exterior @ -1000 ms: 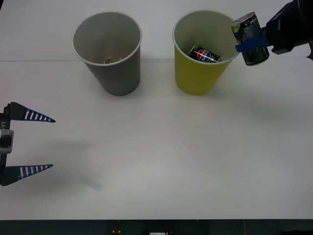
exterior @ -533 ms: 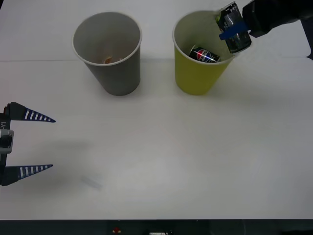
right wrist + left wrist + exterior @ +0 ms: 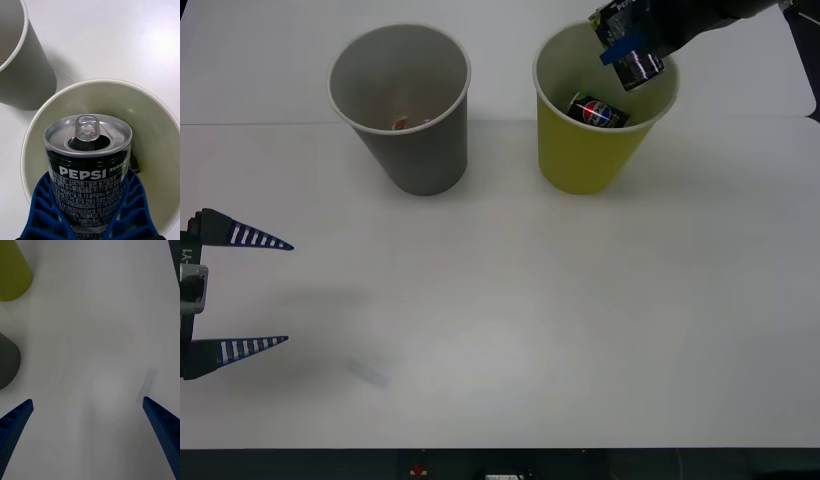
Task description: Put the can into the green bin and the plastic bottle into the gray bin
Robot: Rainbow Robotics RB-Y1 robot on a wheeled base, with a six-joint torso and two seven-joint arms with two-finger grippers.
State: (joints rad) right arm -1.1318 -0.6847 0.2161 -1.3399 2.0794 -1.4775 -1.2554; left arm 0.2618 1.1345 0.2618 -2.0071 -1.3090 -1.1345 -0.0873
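This looks like a robot test bench in a lab rather than a home or kitchen. A plain white, bare tabletop (image 3: pixel 510 300) (two sheets meeting at a faint seam) carries a tapered gray cup-shaped bin (image 3: pixel 400 105) and, just beside it, a matching yellow-green cup-shaped bin (image 3: pixel 595 110). A dark strip edges the tabletop on the side away from the bins.

A dark can (image 3: pixel 598 111) already lies inside the green bin (image 3: pixel 585 160), leaving room beside it.
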